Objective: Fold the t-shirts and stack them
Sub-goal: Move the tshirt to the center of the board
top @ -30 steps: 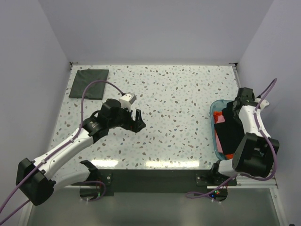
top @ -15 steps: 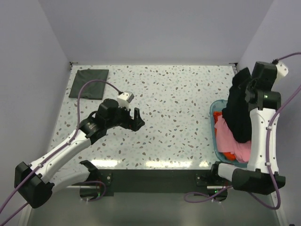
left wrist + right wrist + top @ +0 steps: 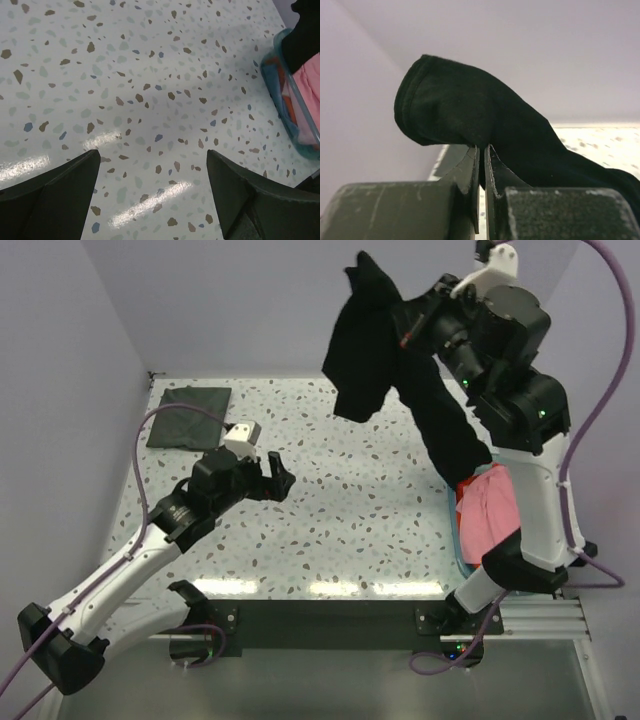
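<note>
Right gripper [image 3: 481, 150], clamped on the black t-shirt [image 3: 362, 350], holds it high over the table's [image 3: 370, 510] open centre; left gripper [image 3: 276, 476] gapes at nine o'clock, folded grey t-shirt [image 3: 188, 417] at the eleven o'clock corner.

Folded t-shirt [image 3: 188, 417] lay at table's [image 3: 380, 490] ten o'clock, bin [image 3: 276, 82] of heaped t-shirts [image 3: 490, 512] at three o'clock, lifted t-shirt [image 3: 365, 350] hung above one o'clock.

We see our left gripper [image 3: 154, 154] with both dark fingers [image 3: 60, 185] spread wide above the speckled table [image 3: 150, 75]. At the right edge a teal bin [image 3: 278, 95] holds a pink shirt [image 3: 306, 95] and an orange shirt [image 3: 291, 107]. A black shirt [image 3: 305, 30] hangs over its far end.
</note>
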Available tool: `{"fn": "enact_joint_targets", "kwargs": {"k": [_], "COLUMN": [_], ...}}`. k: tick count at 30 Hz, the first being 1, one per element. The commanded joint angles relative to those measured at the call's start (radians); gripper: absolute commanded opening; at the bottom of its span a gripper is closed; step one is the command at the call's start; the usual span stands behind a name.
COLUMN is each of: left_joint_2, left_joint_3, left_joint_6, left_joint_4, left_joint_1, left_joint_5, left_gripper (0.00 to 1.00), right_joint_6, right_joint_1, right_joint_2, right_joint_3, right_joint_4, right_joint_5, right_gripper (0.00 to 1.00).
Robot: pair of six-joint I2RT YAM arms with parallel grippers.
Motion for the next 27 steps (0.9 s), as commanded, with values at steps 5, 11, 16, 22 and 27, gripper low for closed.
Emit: {"fn": "enact_joint_targets", "kwargs": {"k": [5,11,16,22,27], "left_joint_2": [-0.086,-0.101,-0.114,-0.08,-0.005], "left_joint_3": [0.063,0.063,0.013,-0.122,-0.227], "left_joint_6": [-0.086,-0.115,-0.17,-0.28,-0.363], "left_joint_4": [0.004,-0.015,-0.032,-0.002,0.035], "left_joint_1": [0.004,0.004,0.004,0.002,0.002], "left_joint_5": [-0.212,-0.269,-0.295,-0.271,-0.26], "left_gripper": [0.92,0.92,0.91,0.86,0.8], "right_joint_6": [-0.074,-0.06,0.124,0.152,0.127], "right_joint_1": [0.248,0.216,-0.063,-0.18,-0.116], "right_joint_2": [0.135,0.063,-0.144,-0.238,-0.256], "right_joint_3": [0.179,-0.057,-0.722,-1.22,-1.284], "right_joint_4": [0.197,0.202,0.28,0.245,0.263], "right_joint_5": [0.019,0.143,-0.041,-0.041,0.006], "right_gripper": [0.0,0.0,0.19,0.81,0.81]}}
